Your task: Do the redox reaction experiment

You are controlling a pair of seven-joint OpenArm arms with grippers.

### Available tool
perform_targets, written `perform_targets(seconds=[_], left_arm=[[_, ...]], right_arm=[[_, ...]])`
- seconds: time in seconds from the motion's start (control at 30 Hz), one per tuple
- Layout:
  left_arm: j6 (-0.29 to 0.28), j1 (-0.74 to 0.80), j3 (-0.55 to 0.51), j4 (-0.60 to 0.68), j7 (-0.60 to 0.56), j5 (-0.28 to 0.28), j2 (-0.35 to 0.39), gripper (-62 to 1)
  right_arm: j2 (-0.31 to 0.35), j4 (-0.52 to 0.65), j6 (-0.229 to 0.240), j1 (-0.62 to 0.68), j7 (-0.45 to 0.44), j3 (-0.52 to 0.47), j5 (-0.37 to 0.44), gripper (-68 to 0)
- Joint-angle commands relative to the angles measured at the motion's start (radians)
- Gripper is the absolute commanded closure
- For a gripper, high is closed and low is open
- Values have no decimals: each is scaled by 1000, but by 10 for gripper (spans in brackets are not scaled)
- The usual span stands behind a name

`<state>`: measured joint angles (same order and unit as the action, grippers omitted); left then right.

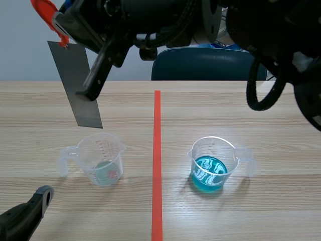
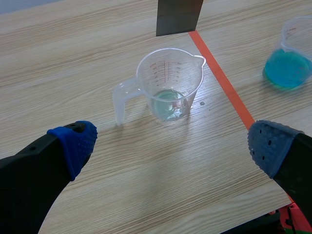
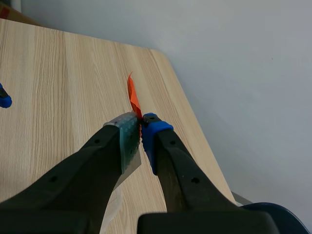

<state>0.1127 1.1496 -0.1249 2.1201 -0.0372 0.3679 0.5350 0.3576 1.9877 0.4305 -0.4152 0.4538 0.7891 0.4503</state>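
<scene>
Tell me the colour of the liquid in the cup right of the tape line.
Turquoise-blue liquid; clearest in the scene view.

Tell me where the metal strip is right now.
Scene view: the metal strip hangs left of the red tape line, clamped in a red clip held by the right end effector, its lower edge above the near-empty clear cup.

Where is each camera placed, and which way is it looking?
Scene view: between the arms, facing across the table at a clear cup and a blue-filled cup; the right arm overhead holds a metal strip.
Left wrist view: on the left arm, looking down past the open left gripper at the clear cup.
Right wrist view: on the right arm, looking past the right gripper, shut on the strip's red clip, toward the table's edge.
Shared: scene and left wrist views show both cups and the strip.
</scene>
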Motion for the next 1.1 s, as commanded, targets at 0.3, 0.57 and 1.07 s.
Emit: perform_targets(seconds=[0.3,0.57,1.07], left_arm=[[2,-3,-1,9,-17,5,0,-623],[2,-3,-1,9,-17,5,0,-623],[2,-3,-1,9,-17,6,0,-623]], right_arm=[[122,40,6,54,-69,-109,6,-8],[292,106,11,172,-176,-252,15,-8],[480,114,96,444,-332,-589,37,-8]])
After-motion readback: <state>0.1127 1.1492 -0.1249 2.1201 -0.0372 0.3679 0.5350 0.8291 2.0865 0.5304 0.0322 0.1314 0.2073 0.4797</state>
